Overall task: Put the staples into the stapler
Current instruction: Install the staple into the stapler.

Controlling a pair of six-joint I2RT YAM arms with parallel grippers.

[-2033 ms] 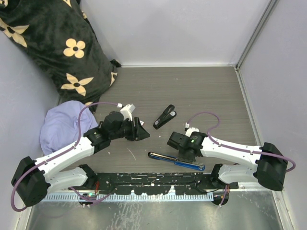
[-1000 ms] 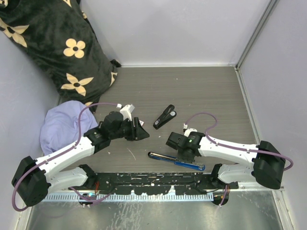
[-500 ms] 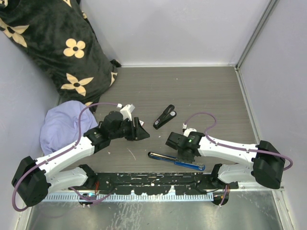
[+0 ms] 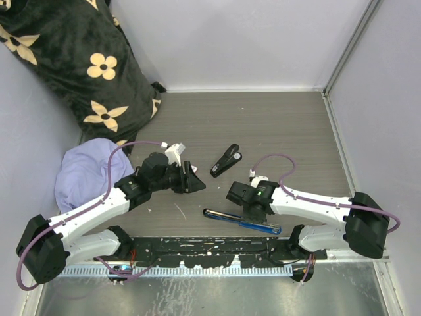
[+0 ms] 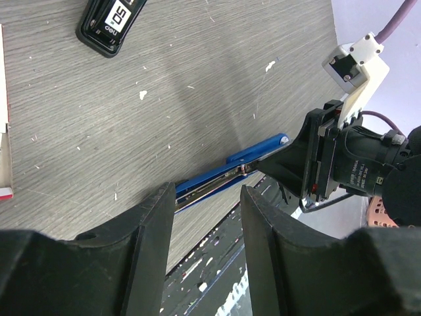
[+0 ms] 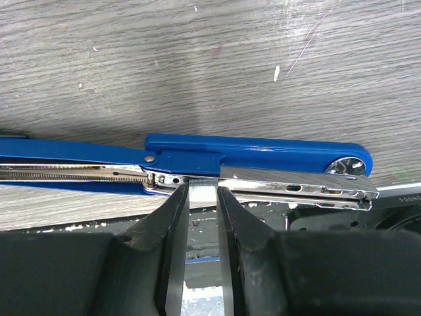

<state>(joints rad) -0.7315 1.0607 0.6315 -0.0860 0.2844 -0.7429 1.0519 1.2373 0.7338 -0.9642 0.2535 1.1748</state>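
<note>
The blue stapler point(image 4: 240, 222) lies opened flat near the table's front edge, its metal magazine point(image 6: 296, 187) exposed. My right gripper point(image 6: 202, 192) points down at it, shut on a short silver strip of staples point(image 6: 201, 189) that touches the magazine by the hinge. In the top view the right gripper point(image 4: 252, 212) sits right over the stapler. My left gripper point(image 5: 207, 243) is open and empty, hovering left of the stapler point(image 5: 223, 176). The white and red staples box point(image 5: 4, 131) shows at the left wrist view's left edge; in the top view it is mostly hidden under the left gripper point(image 4: 193, 179).
A black stapler point(image 4: 225, 160) lies mid-table, also in the left wrist view point(image 5: 112, 23). A lavender cloth point(image 4: 82, 174) and a black floral cushion point(image 4: 72, 59) fill the left side. Walls close in the back and right.
My right gripper has edged slightly down at the blue stapler with the staple strip. The left arm has not moved.
</note>
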